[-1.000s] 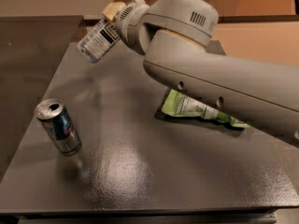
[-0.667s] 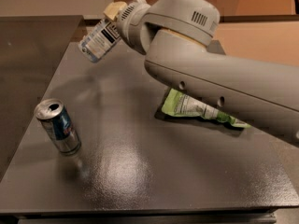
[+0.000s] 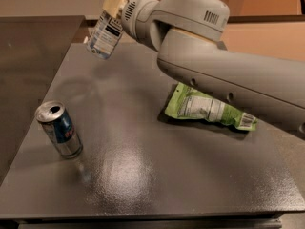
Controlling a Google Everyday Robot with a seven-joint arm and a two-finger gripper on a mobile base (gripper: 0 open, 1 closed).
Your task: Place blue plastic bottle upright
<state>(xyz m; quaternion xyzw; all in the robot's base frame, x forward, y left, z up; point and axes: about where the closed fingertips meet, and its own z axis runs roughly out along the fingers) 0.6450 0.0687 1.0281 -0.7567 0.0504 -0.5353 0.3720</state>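
Grey table (image 3: pixel 143 175): gripper (image 3: pixel 116 6) clamps blue plastic bottle (image 3: pixel 104 32), tilted, airborne beyond the can (image 3: pixel 59 129) (releasing now would likely topple it).

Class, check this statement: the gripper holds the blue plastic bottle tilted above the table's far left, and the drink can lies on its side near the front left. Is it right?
No. In the camera view the drink can stands upright near the front left. The gripper does hold the blue plastic bottle tilted above the far left of the table.
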